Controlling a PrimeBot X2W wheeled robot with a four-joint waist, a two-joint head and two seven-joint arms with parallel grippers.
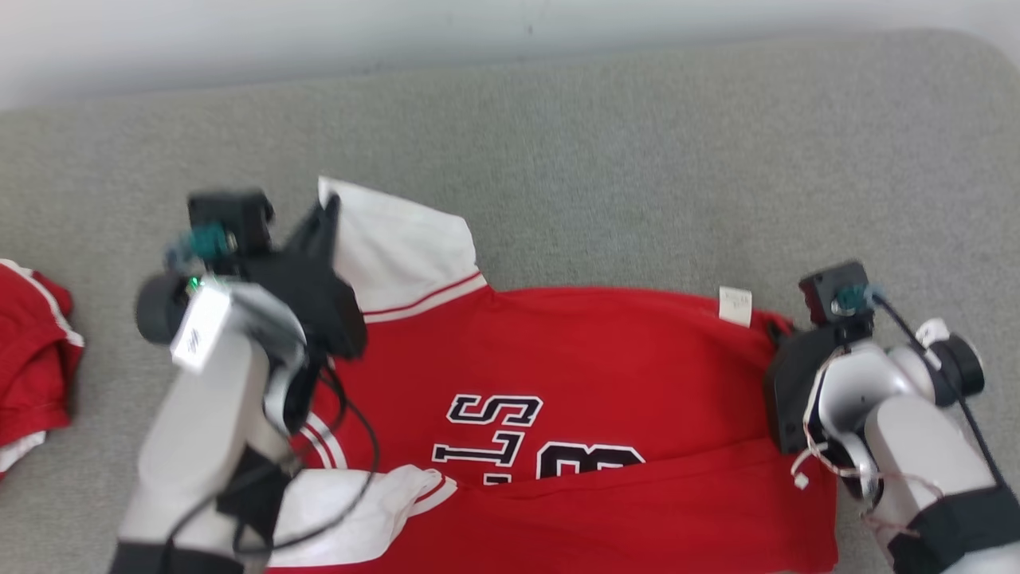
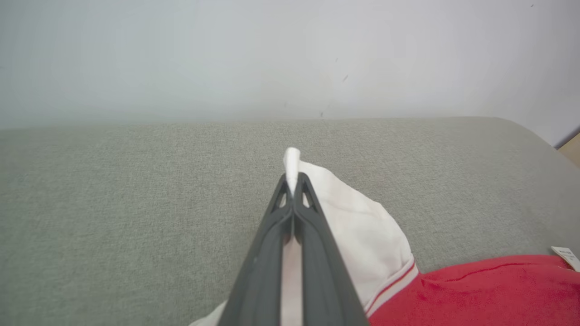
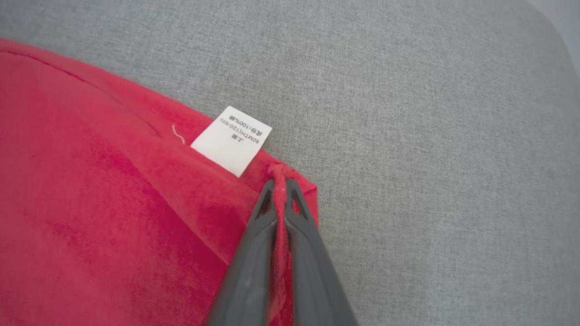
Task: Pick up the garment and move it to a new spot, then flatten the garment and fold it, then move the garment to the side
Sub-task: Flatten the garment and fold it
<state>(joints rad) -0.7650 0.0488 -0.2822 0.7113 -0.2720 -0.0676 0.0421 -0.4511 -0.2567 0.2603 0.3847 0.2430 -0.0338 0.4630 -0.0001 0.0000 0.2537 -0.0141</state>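
The left gripper is pinched fully closed on the tip of the garment's white sleeve; in the left wrist view its two dark fingers meet with a sliver of white cloth between them and a small tuft poking out past the left gripper tips toward 12 o'clock. From that grip the sleeve spreads away toward 4 o'clock, ending in a cuff band with thin red stripes where it joins the red body. The right gripper is likewise clamped shut, on a bunched corner of the red hem; the right wrist view shows the right gripper with a twist of red fabric squeezed between the fingers. Just beside that corner, toward 10 o'clock, a white care label lies flat, half on the cloth and half on the cushion. The garment, a red jersey with black, white-edged lettering, lies stretched between the two grippers across the middle of the grey upholstered surface, with its lower part folded up over the print and a second white sleeve at 7 o'clock near the left forearm. Well apart, at the 9 o'clock edge of the head view, sits another red garment with white trim. A pale wall runs along the 12 o'clock side.
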